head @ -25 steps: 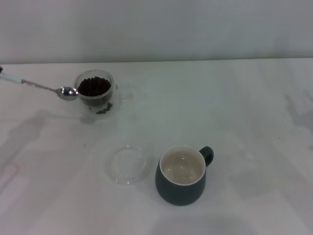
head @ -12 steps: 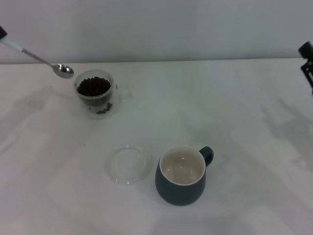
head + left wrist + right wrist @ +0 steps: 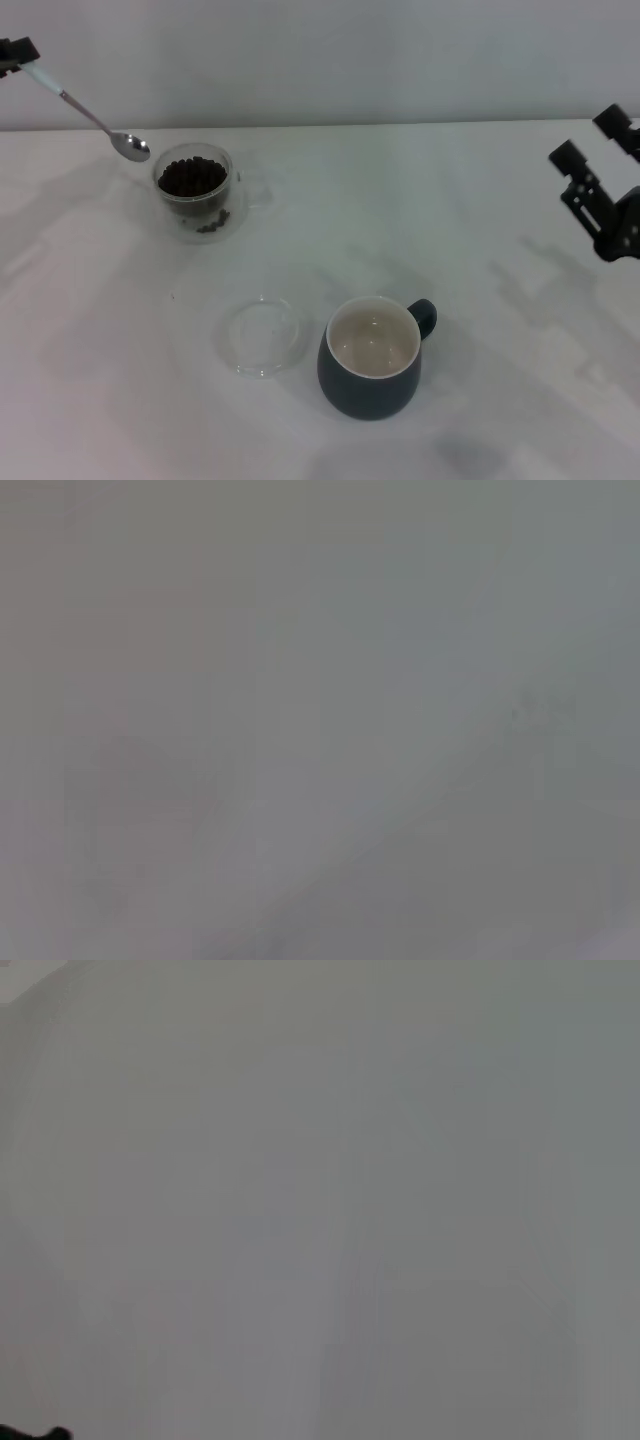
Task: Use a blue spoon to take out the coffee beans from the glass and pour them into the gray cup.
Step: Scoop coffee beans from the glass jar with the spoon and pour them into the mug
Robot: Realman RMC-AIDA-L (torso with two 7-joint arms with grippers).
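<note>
Right pincer (image 3: 595, 155) entered | lid (image 3: 263, 335) beside gray cup (image 3: 372, 357) — untouched

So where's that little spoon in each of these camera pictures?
Head view: the blue spoon is at upper left, held by the left gripper, its bowl just beyond the glass.
Left wrist view: not in it.
Right wrist view: not in it.
Shared landmark: none; both wrist views show only blank grey, while the right gripper hangs at the head view's right edge.
</note>
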